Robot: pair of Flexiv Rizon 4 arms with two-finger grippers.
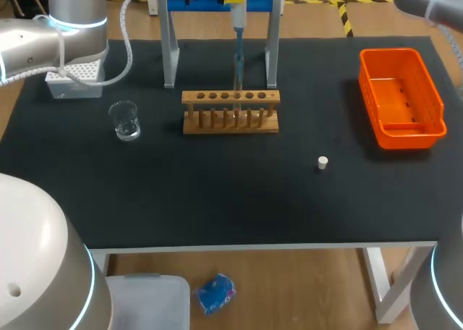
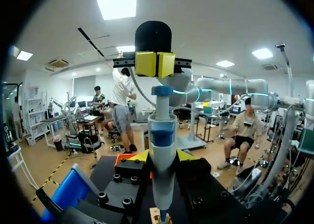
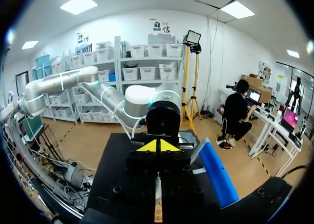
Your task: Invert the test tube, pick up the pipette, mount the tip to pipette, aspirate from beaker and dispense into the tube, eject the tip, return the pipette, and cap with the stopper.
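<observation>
Black table (image 1: 217, 200) below, left hand (image 2: 162, 156) clenched on the upright pipette (image 1: 237, 55) over the wooden rack (image 1: 230, 113).

Upright pipette (image 1: 237, 37) over rack (image 1: 230, 120), white stopper (image 1: 323, 163) apart

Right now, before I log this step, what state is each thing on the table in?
pipette: upright, tip down in the rack.
left gripper: shut on the pipette.
right gripper: shut, just above the pipette's plunger.
stopper: loose on the table, apart from the rack.
beaker: upright, uncovered.
</observation>
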